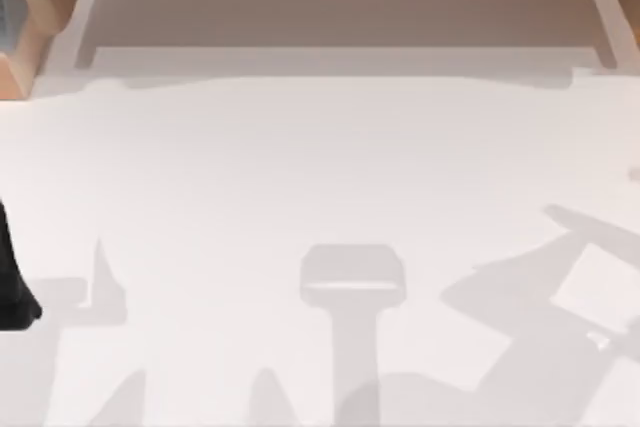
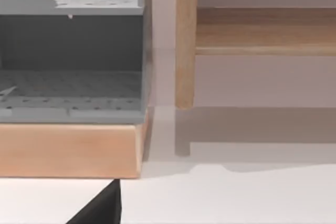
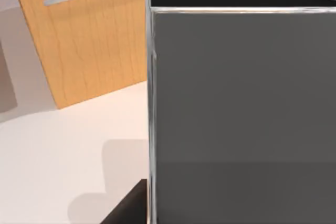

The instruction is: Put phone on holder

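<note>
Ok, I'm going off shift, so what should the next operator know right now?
Left arm: parked at the table's left edge.
Right pincer: beside the phone, which sits close before its wrist camera; I can't confirm a hold.
Done: nothing I can confirm.
Left: probably everything. Check the hold, then set the phone on the holder.

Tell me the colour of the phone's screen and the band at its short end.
Grey screen, black end band; the phone shows best in the right wrist view.

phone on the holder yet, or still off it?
Cannot tell. The phone sits right against the right wrist camera, above the white table; what it rests on is hidden.
</note>
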